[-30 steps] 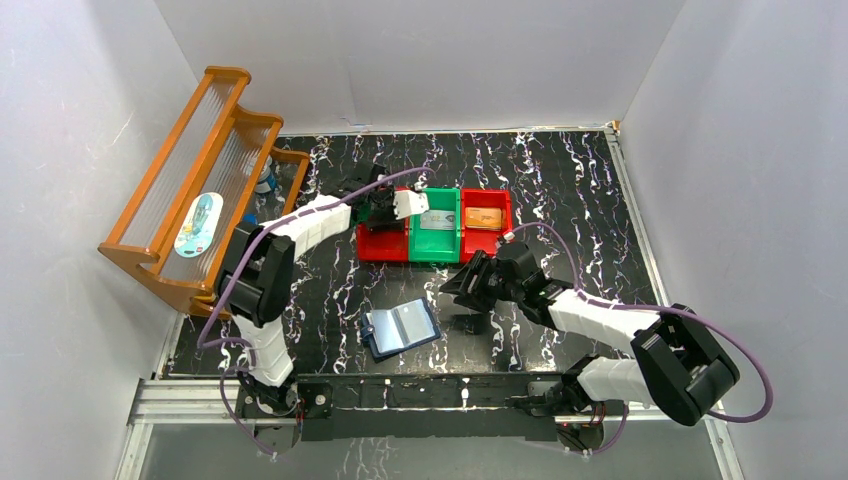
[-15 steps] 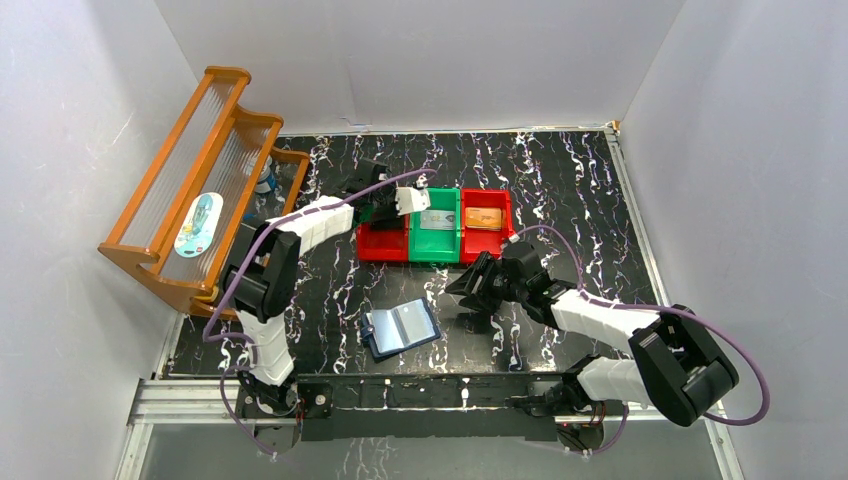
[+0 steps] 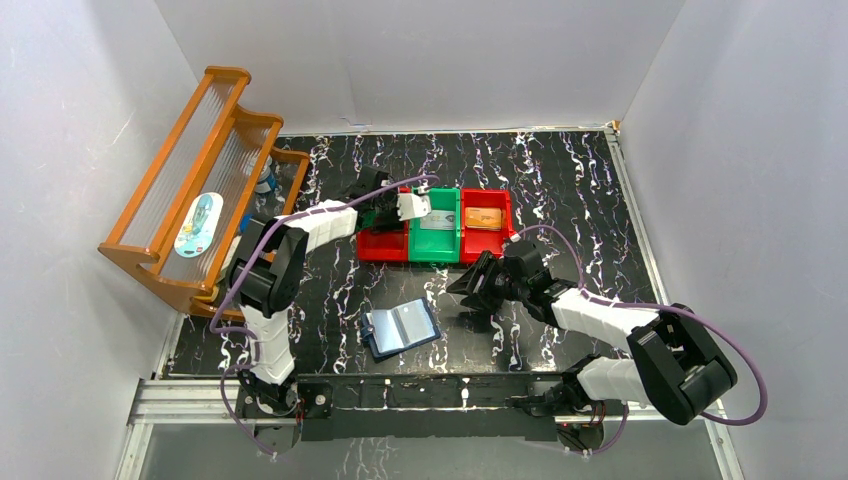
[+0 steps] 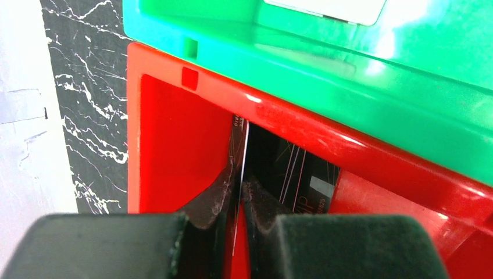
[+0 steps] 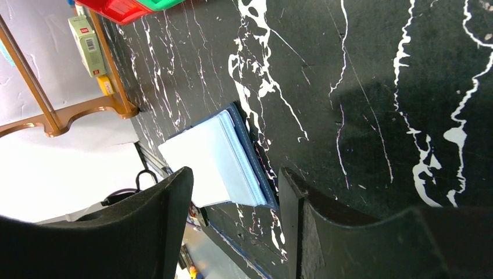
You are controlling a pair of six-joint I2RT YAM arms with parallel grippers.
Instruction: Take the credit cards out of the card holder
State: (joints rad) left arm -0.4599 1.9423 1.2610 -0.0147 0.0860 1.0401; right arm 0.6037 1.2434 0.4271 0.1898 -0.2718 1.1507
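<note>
Now in the red plastic bin (image 4: 174, 133), our left gripper (image 4: 239, 192) clamps the thin black credit card (image 4: 293, 171) and we should release it low, while our right gripper (image 3: 470, 284) hangs open, empty, near the navy-blue folding card holder (image 3: 400, 328).
</note>
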